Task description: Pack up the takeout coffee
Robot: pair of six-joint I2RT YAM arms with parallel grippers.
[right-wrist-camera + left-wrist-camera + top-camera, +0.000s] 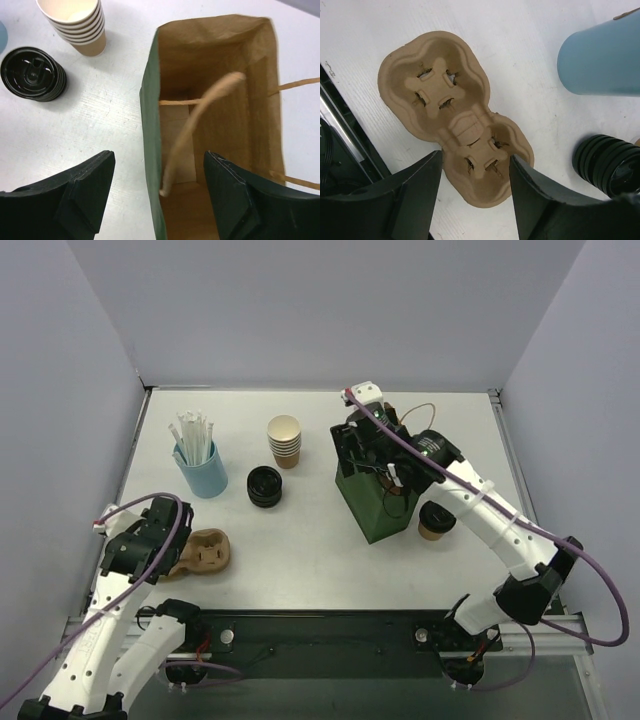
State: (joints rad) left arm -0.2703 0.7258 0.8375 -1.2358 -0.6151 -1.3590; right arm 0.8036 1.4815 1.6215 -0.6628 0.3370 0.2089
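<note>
The takeout coffee (437,519), a kraft cup with a black lid, stands on the table just right of the green paper bag (372,505); neither wrist view shows it. My right gripper (358,452) is open and empty above the bag's far-left rim. In the right wrist view it (157,185) straddles the bag's green left wall (152,150), with the brown inside and a paper handle below. My left gripper (178,555) is open and empty at the moulded cup carrier (208,552). In the left wrist view it (475,175) straddles the near end of the carrier (455,115).
A stack of lidless tan cups (285,440) and a stack of loose black lids (265,486) stand left of the bag. A blue cup of straws (200,468) is further left. The cups (75,25) and lids (32,72) also show in the right wrist view.
</note>
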